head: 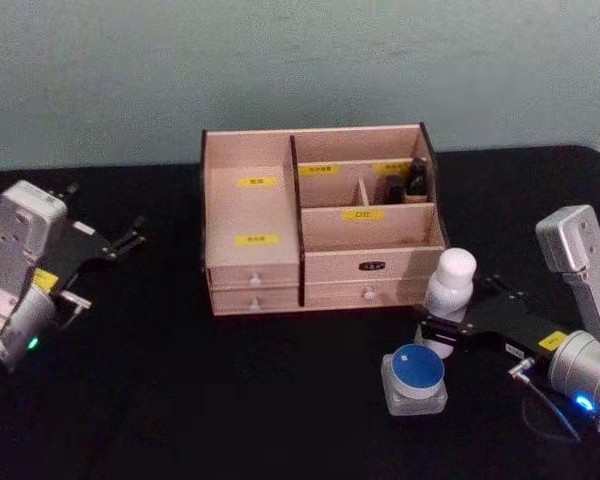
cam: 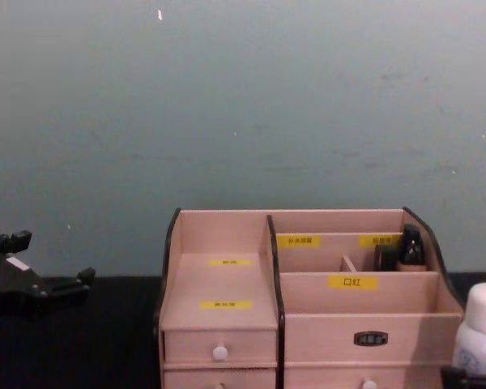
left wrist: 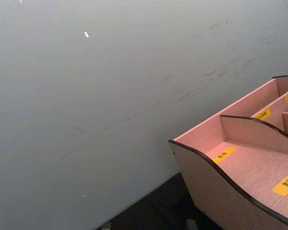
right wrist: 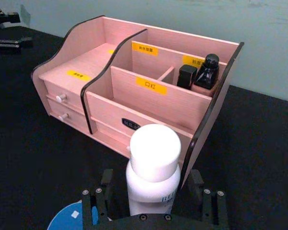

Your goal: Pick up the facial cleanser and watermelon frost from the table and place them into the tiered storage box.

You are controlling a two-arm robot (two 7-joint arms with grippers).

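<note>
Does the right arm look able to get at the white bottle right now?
Likely yes: the right gripper is open, fingers either side of the white bottle, with nothing between; the tiered storage box stands behind it.

The black worktop (head: 180,400) carries the tiered storage box (head: 252,212) at its middle, toward the back. A white bottle (head: 449,285) stands just beside the box's right front corner. A blue-lidded jar (head: 415,378) sits near it, closer to the robot.
</note>
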